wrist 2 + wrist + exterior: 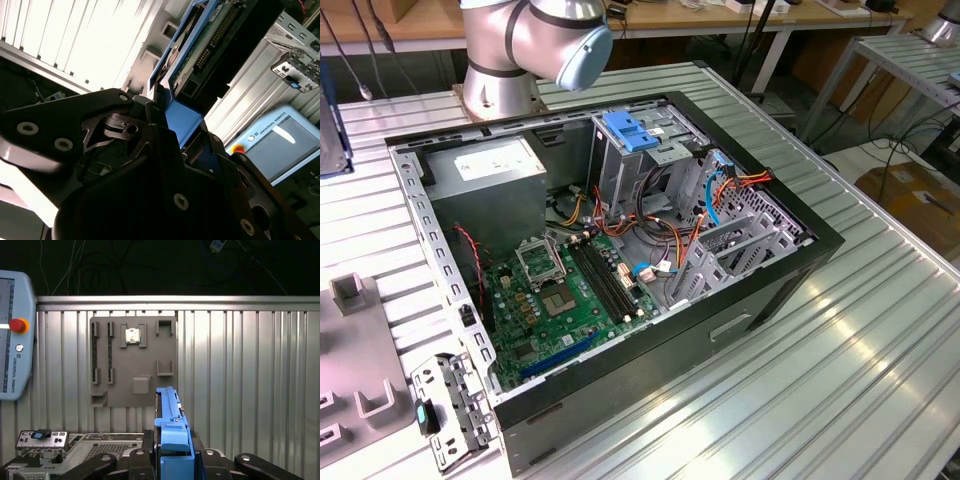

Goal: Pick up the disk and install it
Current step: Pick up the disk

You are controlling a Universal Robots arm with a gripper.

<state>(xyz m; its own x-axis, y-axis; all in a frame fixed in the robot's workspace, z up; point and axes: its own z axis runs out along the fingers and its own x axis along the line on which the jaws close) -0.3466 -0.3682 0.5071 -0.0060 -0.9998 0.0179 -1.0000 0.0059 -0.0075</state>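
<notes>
One of two steps looks done: the pick-up. The fingers [149,452] are closed on the disk [172,425], one on each flat side of its near end, and hold it on edge, clear of the table [250,390].

Install is not done. In the first wrist view the disk hangs over bare table, with the grey holder plate [132,365] beyond it and the teach pendant [15,340] off to one side. The computer case [750,300] lies open on the table. Its drive cage [620,175], under the blue latch [630,130], has no disk in it that I can see.

Materials:
- Disk: flat, rectangular and dark, in a glossy bright-blue plastic carrier. The second wrist view shows a green circuit board on one face [200,55].
- Fingers: matte black with bolt heads.
- Table: ribbed, shiny aluminium.
- Cage: grey perforated sheet metal.
- Motherboard [570,290]: green, with black slots.
</notes>
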